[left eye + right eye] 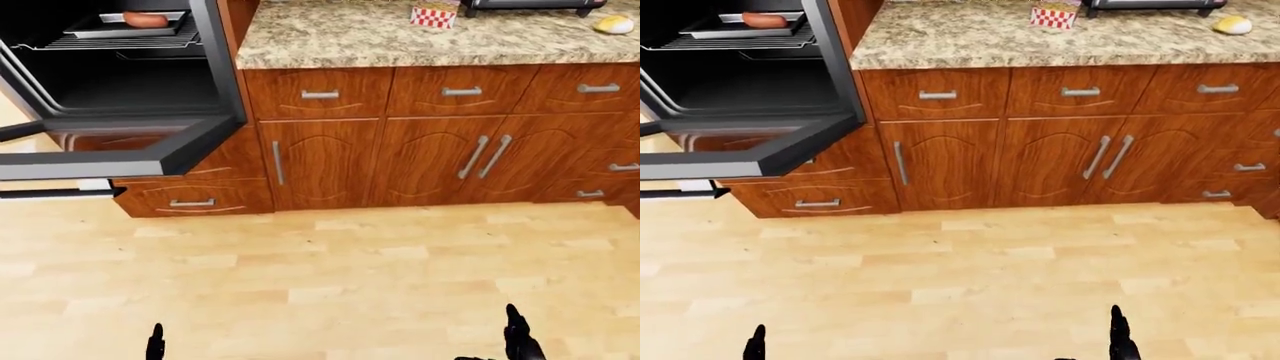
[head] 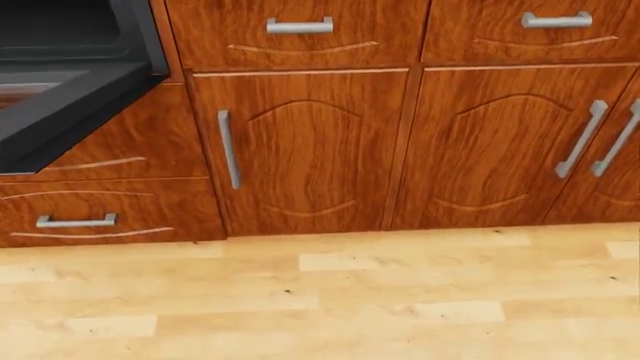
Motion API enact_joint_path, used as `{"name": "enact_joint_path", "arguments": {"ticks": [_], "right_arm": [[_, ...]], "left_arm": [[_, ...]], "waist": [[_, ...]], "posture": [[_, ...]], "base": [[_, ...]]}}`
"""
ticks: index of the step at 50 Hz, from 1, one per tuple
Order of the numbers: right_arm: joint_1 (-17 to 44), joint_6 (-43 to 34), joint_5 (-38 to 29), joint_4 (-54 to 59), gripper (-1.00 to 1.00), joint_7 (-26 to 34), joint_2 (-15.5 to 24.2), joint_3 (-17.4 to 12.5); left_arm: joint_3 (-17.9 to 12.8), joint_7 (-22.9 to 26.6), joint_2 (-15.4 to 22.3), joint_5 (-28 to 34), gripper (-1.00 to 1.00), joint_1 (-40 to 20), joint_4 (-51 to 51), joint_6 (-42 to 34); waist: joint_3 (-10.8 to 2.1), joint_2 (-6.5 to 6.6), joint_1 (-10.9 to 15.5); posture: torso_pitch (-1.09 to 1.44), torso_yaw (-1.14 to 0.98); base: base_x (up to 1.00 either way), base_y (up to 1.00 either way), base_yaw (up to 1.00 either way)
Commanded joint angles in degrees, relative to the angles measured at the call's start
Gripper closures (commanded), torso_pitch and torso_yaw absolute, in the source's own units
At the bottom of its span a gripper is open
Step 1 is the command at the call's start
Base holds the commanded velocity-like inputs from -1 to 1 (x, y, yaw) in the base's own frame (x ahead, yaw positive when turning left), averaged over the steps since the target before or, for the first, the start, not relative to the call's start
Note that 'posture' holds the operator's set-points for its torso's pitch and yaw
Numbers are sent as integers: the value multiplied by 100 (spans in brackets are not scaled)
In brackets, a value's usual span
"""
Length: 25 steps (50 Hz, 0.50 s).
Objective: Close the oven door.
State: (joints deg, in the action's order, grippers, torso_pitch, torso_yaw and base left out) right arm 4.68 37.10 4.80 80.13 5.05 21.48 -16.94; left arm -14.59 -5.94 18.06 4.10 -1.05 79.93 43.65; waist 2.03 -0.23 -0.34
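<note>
The black oven door (image 1: 120, 157) hangs open and roughly level at the left of the left-eye view, above the floor. Its handle bar (image 1: 45, 193) shows below its near edge. Inside the oven (image 1: 120, 82), a tray with a sausage (image 1: 145, 19) rests on a rack. In the head view only the door's corner (image 2: 60, 112) appears at the upper left. My left hand (image 1: 155, 346) and right hand (image 1: 518, 337) peek in at the bottom edge, fingers stretched upward, holding nothing and far below the door.
Wooden cabinets (image 1: 420, 157) and drawers run right of the oven under a granite counter (image 1: 400, 41). A drawer (image 1: 190, 199) sits below the oven. On the counter are a red checked box (image 1: 434, 15) and a yellow item (image 1: 612, 24). Light wooden floor (image 1: 330, 277) lies between me and the oven.
</note>
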Motion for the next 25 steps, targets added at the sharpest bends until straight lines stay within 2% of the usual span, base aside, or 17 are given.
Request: {"name": "enact_joint_path", "arguments": {"ticks": [1, 5, 9, 14, 16, 17, 19, 20, 21, 23, 25], "right_arm": [[-89, 127, -127, -80, -100, -149, 58, -37], [-308, 105, -340, -60, -100, -246, 13, -96], [-385, 82, -471, -59, -100, -293, -11, -163], [-386, 28, -509, -53, -100, -232, -11, -268], [-400, 15, -531, -52, -100, -229, -14, -316], [-416, 19, -536, -53, -100, -235, -20, -333], [-430, 27, -532, -58, -100, -240, -31, -332], [-435, 32, -529, -60, -100, -246, -33, -322], [-438, 36, -517, -61, -100, -245, -35, -316], [-445, 32, -485, -63, -100, -230, -30, -305], [-442, 28, -453, -64, -100, -211, -24, -299]], "left_arm": [[89, -360, -24, 299, -100, 191, -19, -19], [-74, -408, -73, 463, -100, 399, -1, -130], [-64, -596, -118, 703, -100, 401, -1, -270], [-226, -614, -167, 523, -100, 361, -11, -308], [-187, -784, -168, 586, -100, 379, -9, -266], [-138, -895, -159, 667, -100, 388, -7, -228], [-107, -1011, -148, 745, -100, 393, -6, -162], [-168, -943, -164, 671, -100, 393, -7, -126], [-432, -590, -239, 284, -100, 389, -15, -74], [-283, -767, -204, 450, -100, 393, -11, -75], [-292, -758, -208, 425, -100, 392, -12, -75]], "waist": [[-46, -15, 5], [-37, -15, -7], [-22, -33, -6], [-27, -42, -2], [-43, -44, -7], [-157, -28, -11], [-74, -34, -25], [-71, -32, -33], [-84, 3, -33], [-87, 148, -8], [-100, 421, 15]], "posture": [[0, 0], [0, 0], [0, 0], [0, 0], [0, 0], [0, 0], [0, 0], [0, 0], [0, 0], [0, 0], [0, 0]], "base": [[0, 0, 0], [0, 0, 0], [0, 0, 0], [0, 0, 0], [0, 4, 0], [0, 17, 0], [0, 23, 0], [0, 26, 0], [0, 26, 0], [0, 25, 0], [0, 26, 0]]}}
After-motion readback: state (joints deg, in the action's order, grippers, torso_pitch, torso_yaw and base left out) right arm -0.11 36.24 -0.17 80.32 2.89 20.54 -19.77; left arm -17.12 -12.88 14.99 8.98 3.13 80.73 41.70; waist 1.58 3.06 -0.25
